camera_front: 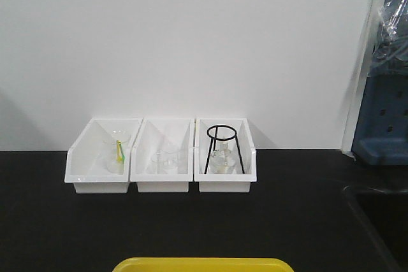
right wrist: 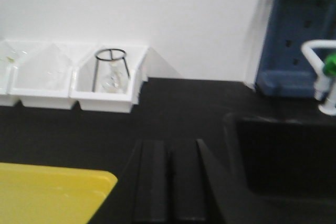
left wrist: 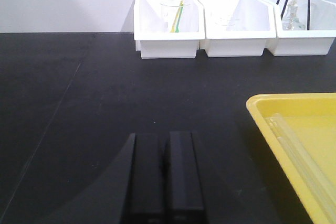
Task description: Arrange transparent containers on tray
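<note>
Black laboratory benchtop point(camera_front: 191, 227) under a plain white wall, with the yellow tray point(left wrist: 262, 109) at its near edge as the landmark for everything else. Well behind the tray, against the wall, stand three white bins point(camera_front: 162, 176) in a row. The one farthest to the tray's left holds a small beaker with a green-and-yellow stick point(camera_front: 119, 151), the middle one more clear glassware point(camera_front: 167, 160), and the one to the tray's right a flask under a black wire tripod point(camera_front: 222, 148).

No transparent containers are seen inside the tray, only a long pale strip along its left wall, as the left wrist view shows; whether any lie out of view cannot be told, since the tray runs out of frame. The clear glassware still stands in the bins, so the arranging looks not yet done, though that is a judgement from partial views.

Left gripper point(left wrist: 164, 179) hovers over bare bench just left of the tray, fingers pressed together and empty. Right gripper point(right wrist: 170, 182) hangs beside the tray's right corner, fingers likewise together, holding nothing. Farther right of the tray sits a dark sink point(right wrist: 286, 156) with a white tap point(right wrist: 321, 72).
</note>
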Controlling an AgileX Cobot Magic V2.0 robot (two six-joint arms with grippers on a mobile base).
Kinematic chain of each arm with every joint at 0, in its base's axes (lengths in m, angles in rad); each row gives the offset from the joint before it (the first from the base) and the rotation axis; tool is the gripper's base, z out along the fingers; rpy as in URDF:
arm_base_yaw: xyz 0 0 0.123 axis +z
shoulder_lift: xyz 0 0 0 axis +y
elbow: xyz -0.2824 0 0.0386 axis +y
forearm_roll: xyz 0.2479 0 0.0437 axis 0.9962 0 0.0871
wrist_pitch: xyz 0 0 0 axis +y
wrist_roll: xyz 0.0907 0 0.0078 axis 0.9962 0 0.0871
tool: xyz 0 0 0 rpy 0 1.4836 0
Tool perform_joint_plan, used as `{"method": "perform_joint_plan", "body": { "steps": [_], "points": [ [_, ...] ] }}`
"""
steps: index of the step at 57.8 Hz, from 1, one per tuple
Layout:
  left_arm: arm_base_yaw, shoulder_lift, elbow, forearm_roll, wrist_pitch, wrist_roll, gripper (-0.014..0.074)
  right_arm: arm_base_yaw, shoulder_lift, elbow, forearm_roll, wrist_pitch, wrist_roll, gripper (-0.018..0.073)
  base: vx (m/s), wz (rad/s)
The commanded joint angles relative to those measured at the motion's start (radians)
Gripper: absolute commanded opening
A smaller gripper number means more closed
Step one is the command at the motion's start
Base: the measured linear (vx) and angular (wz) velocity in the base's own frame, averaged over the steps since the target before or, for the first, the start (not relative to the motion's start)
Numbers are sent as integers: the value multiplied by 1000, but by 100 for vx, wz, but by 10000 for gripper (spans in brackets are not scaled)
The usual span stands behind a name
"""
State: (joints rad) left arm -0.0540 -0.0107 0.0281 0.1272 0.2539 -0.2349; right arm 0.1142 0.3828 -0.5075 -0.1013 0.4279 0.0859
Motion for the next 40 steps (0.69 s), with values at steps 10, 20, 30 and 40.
{"method": "perform_joint_plan", "body": {
  "steps": [10,20,30,40],
  "points": [
    [2,-14,34,-5,-88,-6,-8,-124,-272,316,-11,-106,-8,-13,0,0],
    [2,-14,34,-5,-88,-6,-8,-142,-406,481,-17,-170,-8,-13,0,0],
    [2,-14,34,-5,-81,-6,-8,-141,-402,545,-9,-217,-8,-13,0,0],
    [2,-14,34,-5,-81,-6,-8,-141,-401,547,-9,-200,-8,-13,0,0]
  ]
}}
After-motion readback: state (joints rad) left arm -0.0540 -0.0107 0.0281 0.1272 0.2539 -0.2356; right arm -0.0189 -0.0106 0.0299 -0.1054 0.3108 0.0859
